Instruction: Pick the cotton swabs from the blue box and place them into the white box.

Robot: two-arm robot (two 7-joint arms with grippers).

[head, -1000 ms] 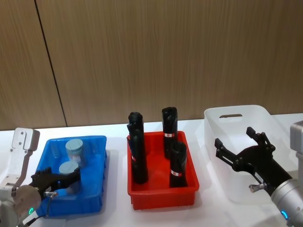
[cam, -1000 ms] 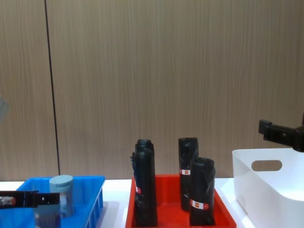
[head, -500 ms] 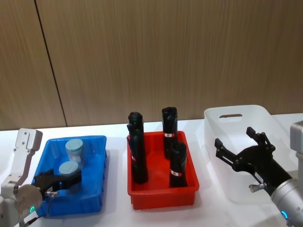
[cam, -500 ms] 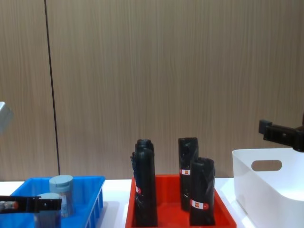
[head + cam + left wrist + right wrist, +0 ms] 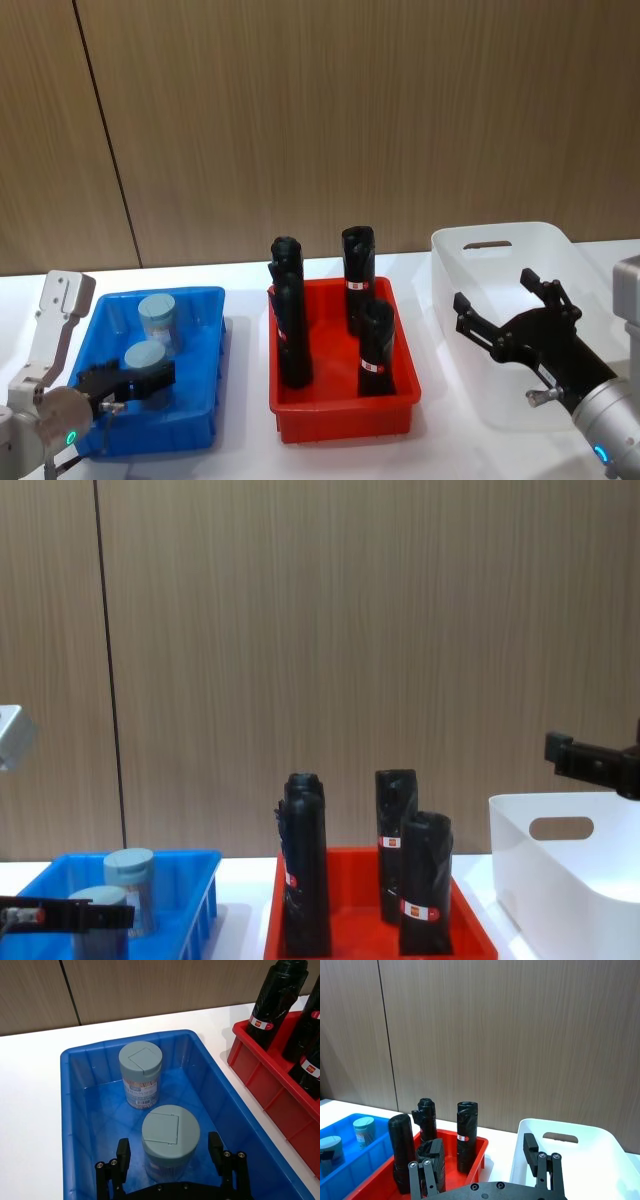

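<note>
Left gripper (image 5: 168, 1140) lower now — jaws apart astride nearer cotton swabs (image 5: 170, 1129); right gripper (image 5: 493, 290) over white box (image 5: 548, 236).

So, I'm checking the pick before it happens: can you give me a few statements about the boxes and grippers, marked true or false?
1. Two cotton swab jars stand upright in the blue box. True.
2. The left gripper holds a jar above the blue box. False: it is open, low in the box, with its fingers on either side of the nearer jar.
3. The right gripper is open over the white box. True.
4. The black wrapped cylinders stand in the white box. False: they stand in the red tray.
</note>
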